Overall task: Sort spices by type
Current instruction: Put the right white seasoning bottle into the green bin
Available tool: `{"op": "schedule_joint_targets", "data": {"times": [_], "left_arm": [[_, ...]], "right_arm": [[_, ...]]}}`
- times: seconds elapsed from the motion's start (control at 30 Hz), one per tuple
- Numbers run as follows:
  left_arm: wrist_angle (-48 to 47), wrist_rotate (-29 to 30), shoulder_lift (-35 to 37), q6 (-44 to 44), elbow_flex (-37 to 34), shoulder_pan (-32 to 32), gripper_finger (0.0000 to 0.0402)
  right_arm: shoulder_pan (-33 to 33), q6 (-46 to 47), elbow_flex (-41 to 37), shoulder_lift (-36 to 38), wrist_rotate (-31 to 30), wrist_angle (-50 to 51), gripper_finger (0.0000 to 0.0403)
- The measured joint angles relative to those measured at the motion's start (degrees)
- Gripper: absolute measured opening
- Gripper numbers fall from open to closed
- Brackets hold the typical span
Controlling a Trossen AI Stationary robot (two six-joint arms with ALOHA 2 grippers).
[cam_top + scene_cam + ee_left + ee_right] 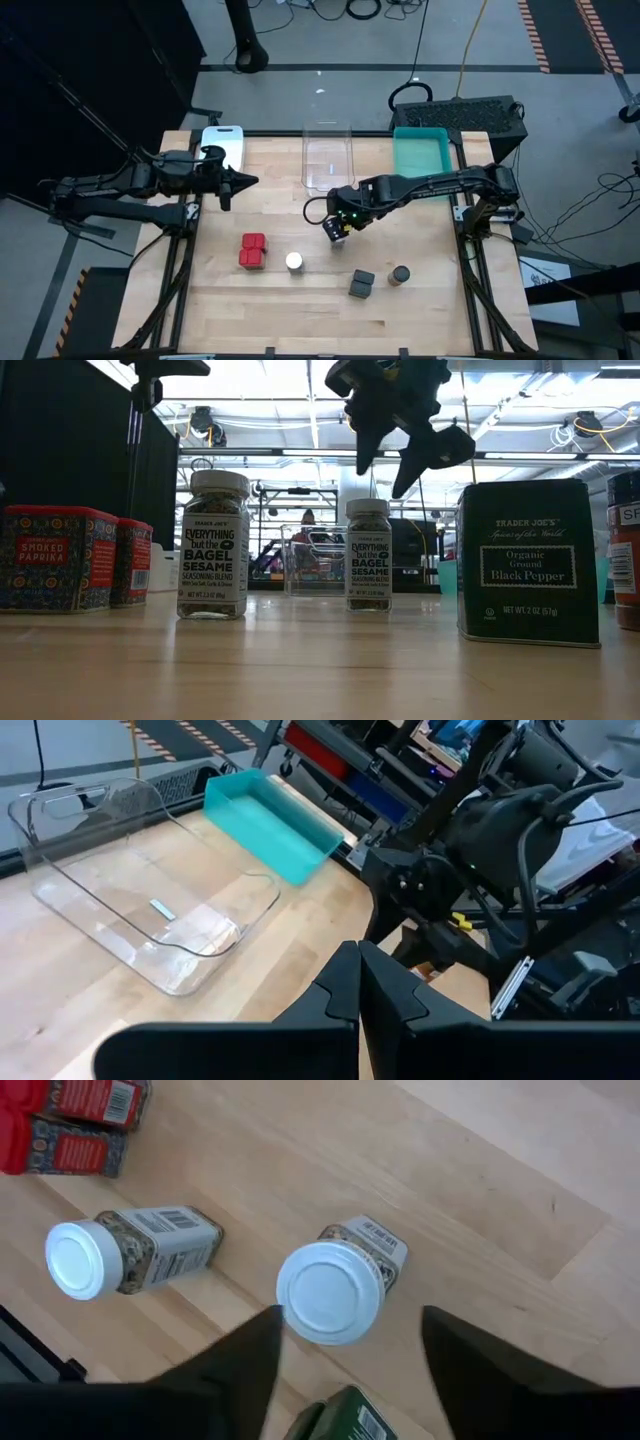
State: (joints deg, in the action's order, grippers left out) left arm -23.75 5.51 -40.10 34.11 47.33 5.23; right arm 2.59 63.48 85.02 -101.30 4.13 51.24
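Observation:
Two clear spice jars with white caps stand upright on the wooden table: one (pixel 325 1292) just below my right gripper (pixel 352 1330), the other (pixel 294 262) nearer the front edge. My right gripper is open, points steeply down and hangs a little above the first jar's cap (pixel 368 507), a finger on either side, touching nothing. Two red tins (pixel 252 252) stand side by side to the left. Two dark tins (pixel 361 285) and a dark round jar (pixel 399 275) stand near the front right. My left gripper (pixel 245 182) waits shut over the table's far left.
Three trays line the far edge: a white one (pixel 222 143), a clear one (pixel 328 155) and a teal one (pixel 421 152). Bare wood lies between the trays and the spices. In the low view the black pepper tin (pixel 528 560) stands closest to the front edge.

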Motion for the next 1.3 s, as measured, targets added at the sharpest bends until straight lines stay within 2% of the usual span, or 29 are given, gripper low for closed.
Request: {"op": "schedule_joint_targets", "data": {"times": [0.13, 0.3, 0.67, 0.83, 1.07, 1.2, 1.3], "left_arm": [[-0.02, 0.62, 0.0, -0.02, 0.0, 0.0, 0.0004], [-0.05, 0.77, -0.16, -0.02, 0.0, 0.0, 0.0004], [0.0, 0.82, -0.63, 0.01, 0.0, 0.0, 0.0004], [-0.04, 0.83, -0.7, 0.0, 0.0, 0.0, 0.0004], [-2.57, 0.88, -0.76, 0.07, 0.0, -0.02, 0.0004], [-2.99, 0.89, -0.76, 0.09, 0.0, 0.0, 0.0004], [-2.99, 0.89, -0.76, 0.11, 0.0, 0.0, 0.0004]], "right_arm": [[-0.28, 2.43, -0.01, -0.93, 0.66, -0.53, 0.0295], [-0.45, 3.5, 0.07, -1.64, 0.45, -2.74, 0.0309], [-1.03, 3.53, -0.03, -4.36, 0.7, -2.64, 0.0303], [-0.98, 4.2, 0.08, -7.28, 4.59, -2.14, 0.0302], [-1.09, 4.66, -0.01, -10.58, 6.44, -2.58, 0.0299], [-1.09, 5.0, -0.01, -10.97, 6.8, -2.64, 0.0278], [-1.09, 6.62, -0.01, -10.87, 6.9, -2.6, 0.0241]]}}
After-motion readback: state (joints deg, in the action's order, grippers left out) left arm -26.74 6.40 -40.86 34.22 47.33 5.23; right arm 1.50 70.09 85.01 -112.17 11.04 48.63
